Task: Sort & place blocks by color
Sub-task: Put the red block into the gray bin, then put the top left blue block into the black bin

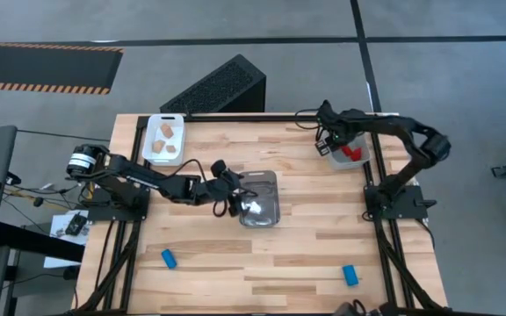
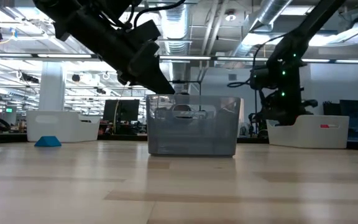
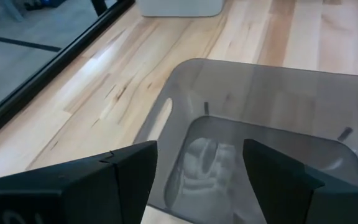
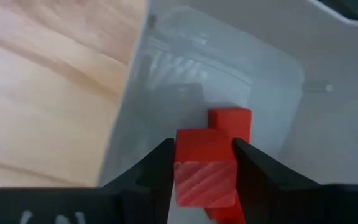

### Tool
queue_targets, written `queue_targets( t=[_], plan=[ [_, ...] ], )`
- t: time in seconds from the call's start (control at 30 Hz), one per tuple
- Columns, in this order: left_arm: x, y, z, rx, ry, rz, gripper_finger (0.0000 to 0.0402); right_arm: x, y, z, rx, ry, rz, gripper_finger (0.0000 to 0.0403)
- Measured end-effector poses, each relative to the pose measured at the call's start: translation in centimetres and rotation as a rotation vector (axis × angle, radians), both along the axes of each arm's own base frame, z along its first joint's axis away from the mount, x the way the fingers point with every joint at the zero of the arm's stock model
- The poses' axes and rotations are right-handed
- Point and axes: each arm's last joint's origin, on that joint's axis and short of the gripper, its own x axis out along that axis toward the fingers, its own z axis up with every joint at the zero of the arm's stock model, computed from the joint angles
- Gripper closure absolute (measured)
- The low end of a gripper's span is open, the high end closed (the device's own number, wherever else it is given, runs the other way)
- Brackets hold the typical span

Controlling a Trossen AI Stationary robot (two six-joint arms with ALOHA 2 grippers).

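My right gripper (image 4: 204,155) is over the white tray (image 1: 364,163) at the table's far right, shut on a red block (image 4: 204,168). Another red block (image 4: 232,121) lies in that tray just beyond it. My left gripper (image 3: 201,162) hangs open over the left end of the clear tray (image 1: 260,200) in the table's middle, with nothing between its fingers. Two blue blocks (image 1: 168,257) (image 1: 350,275) lie flat on the table near its front edge. Light wood blocks (image 1: 167,139) lie in a white tray (image 1: 154,123) at the far left. My right gripper pinches the red block by two opposite sides (image 4: 178,163) between its two fingers. The fingers come from above, pointing steeply down into the white tray. The block's striped end face is turned up toward the wrist. Whether it rests on the tray's floor I cannot tell.
A black slatted box (image 1: 218,88) lies beyond the table's far edge. A black frame (image 1: 235,117) runs along the far edge and both sides of the table. Bare wood (image 1: 262,254) stretches between the clear tray and the two blue blocks.
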Motion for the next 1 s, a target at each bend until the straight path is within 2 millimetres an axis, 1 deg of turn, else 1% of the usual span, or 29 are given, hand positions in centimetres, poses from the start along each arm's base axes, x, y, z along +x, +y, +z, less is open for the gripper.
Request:
queue_targets(
  t=[0.1,0.3,0.43,0.57,0.8,0.9,1.0],
  plan=[
    [0.0,-0.1,0.0,0.000,0.000,-0.004,0.0173,0.2,-0.2,-0.7,-0.001,0.000,0.000,0.0226],
    [-0.1,-0.1,-0.1,-0.009,0.009,0.008,0.0173,0.0,-0.1,-1.8,0.010,-0.027,0.002,0.0188],
    [-0.1,-0.1,-0.1,-0.014,0.004,0.017,0.0173,-0.2,0.0,-1.8,0.002,-0.033,0.017,0.0168],
    [-0.1,-0.1,-0.1,-0.022,-0.001,0.023,0.0173,-0.4,0.3,-1.2,-0.014,-0.044,0.022,0.0164],
    [-0.1,-0.2,-0.1,-0.030,-0.003,0.024,0.0173,-0.8,0.7,1.2,-0.088,-0.107,0.016,0.0163],
    [-0.1,-0.4,-0.1,-0.030,-0.003,0.016,0.0173,-1.3,0.8,2.1,-0.131,-0.111,-0.016,0.0163],
    [-0.1,-0.6,-0.1,-0.030,-0.004,0.011,0.0173,-2.0,0.4,2.3,-0.167,-0.081,-0.078,0.0165]
  ],
)
